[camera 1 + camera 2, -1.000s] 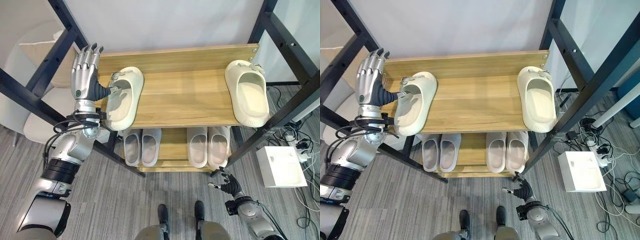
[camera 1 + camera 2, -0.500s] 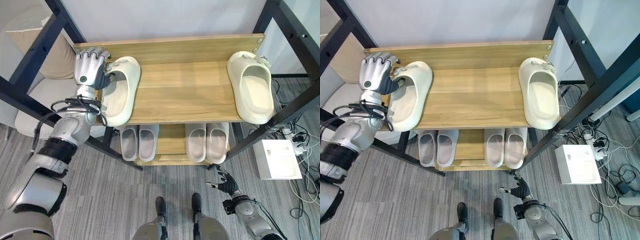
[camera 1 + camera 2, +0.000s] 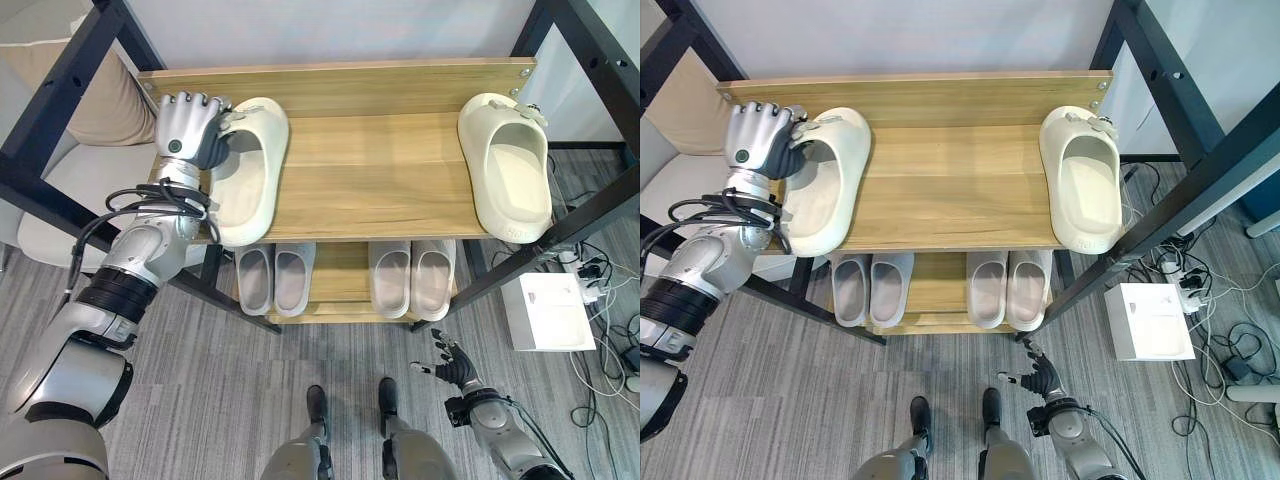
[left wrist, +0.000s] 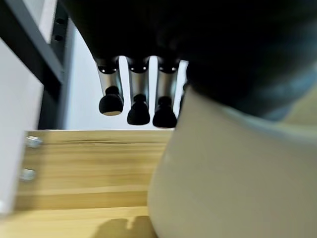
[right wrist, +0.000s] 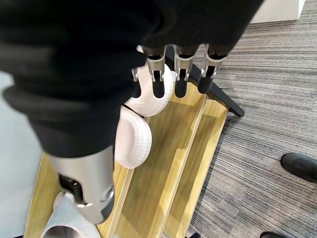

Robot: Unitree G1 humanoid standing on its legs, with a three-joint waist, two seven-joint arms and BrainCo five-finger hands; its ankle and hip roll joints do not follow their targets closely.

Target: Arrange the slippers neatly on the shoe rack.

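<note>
1. Now our left hand has closed: a second ago its fingers stood straight up beside the left slipper with only the thumb in the opening, and here they are curled over the slipper's outer rim near the toe, gripping it
2. We read that as the grasp just made, so the next move, in our judgement, is to drag or lift this slipper toward the middle of the shoe rack
3. That slipper lies at the left edge of the top shelf, its heel reaching the front edge
4. Its partner, the right slipper, sits at the right edge, well apart, so the pair is not yet together
5. Our right hand hangs low over the floor, fingers spread, holding nothing
6. Two grey pairs rest on the lower shelf
</note>
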